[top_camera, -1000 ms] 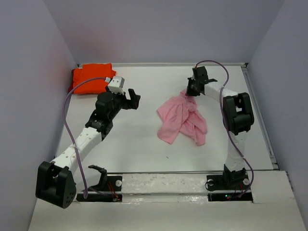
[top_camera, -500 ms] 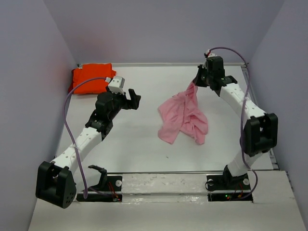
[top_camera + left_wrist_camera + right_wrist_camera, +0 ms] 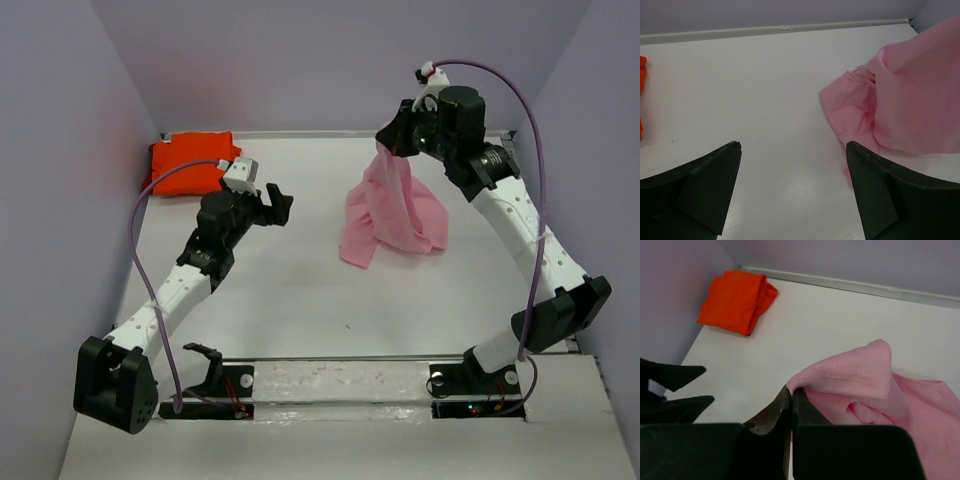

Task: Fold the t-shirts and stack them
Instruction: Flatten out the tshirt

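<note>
The light pink t-shirt [image 3: 392,214] hangs crumpled from my right gripper [image 3: 388,143], which is shut on a hemmed edge of it [image 3: 840,375] high above the back right of the table; its lower part still rests on the surface. The bright orange t-shirt [image 3: 188,164] lies folded in the back left corner [image 3: 736,301]. My left gripper [image 3: 275,204] hovers open over the table's middle left, nothing between its fingers [image 3: 705,185], with the pink t-shirt [image 3: 900,107] ahead to its right.
White table [image 3: 290,300] enclosed by grey-lilac walls on three sides, with a raised rail along the right edge [image 3: 545,250]. A purple cable loops off each arm.
My right gripper shut on the pink t-shirt's edge and rose up and back, lifting the cloth so it hangs instead of lying spread. The left arm barely moved.
</note>
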Controlling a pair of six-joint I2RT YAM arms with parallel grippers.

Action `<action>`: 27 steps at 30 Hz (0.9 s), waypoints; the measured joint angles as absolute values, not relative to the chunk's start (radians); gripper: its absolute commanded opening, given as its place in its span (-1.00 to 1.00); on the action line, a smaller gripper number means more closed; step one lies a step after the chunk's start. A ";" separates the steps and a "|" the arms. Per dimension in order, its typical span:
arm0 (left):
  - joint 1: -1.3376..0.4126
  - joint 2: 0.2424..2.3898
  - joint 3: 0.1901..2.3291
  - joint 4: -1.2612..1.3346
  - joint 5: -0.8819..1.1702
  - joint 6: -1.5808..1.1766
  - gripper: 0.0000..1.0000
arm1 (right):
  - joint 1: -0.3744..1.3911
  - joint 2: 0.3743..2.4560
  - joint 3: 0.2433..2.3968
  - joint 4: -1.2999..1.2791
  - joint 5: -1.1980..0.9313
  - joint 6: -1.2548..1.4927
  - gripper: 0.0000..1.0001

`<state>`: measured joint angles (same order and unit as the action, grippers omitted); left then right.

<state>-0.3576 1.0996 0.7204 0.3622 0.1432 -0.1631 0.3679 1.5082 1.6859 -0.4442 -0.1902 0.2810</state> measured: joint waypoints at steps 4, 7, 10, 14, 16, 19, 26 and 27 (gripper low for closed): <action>-0.358 1.092 0.720 0.364 0.143 -0.163 0.89 | 0.480 1.549 1.820 -0.503 -0.220 0.254 -1.00; -0.358 1.088 0.720 0.371 0.143 -0.163 0.89 | 0.531 1.582 1.957 -0.560 -0.237 0.239 -1.00; -0.358 1.088 0.720 0.372 0.143 -0.163 0.89 | 0.537 1.609 2.096 -0.587 -0.249 0.232 -1.00; -0.358 1.088 0.720 0.374 0.142 -0.163 0.89 | 0.537 1.629 2.259 -0.625 -0.264 0.232 -1.00; -0.358 1.088 0.720 0.374 0.141 -0.163 0.89 | 0.537 1.641 2.331 -0.642 -0.279 0.232 -1.00; -0.358 1.088 0.720 0.375 0.141 -0.163 0.89 | 0.537 1.652 2.437 -0.656 -0.286 0.228 -1.00; -0.358 1.085 0.719 0.376 0.134 -0.162 0.89 | 0.537 1.529 2.260 -0.645 -0.094 0.182 -1.00; -0.358 1.085 0.719 0.376 0.134 -0.162 0.89 | 0.537 1.510 2.215 -0.648 -0.058 0.178 -1.00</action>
<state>-0.3576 1.0851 0.7193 0.3763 0.1341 -0.1623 0.5373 1.5101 2.2147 -0.6476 -0.0578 0.1780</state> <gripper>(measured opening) 0.949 0.026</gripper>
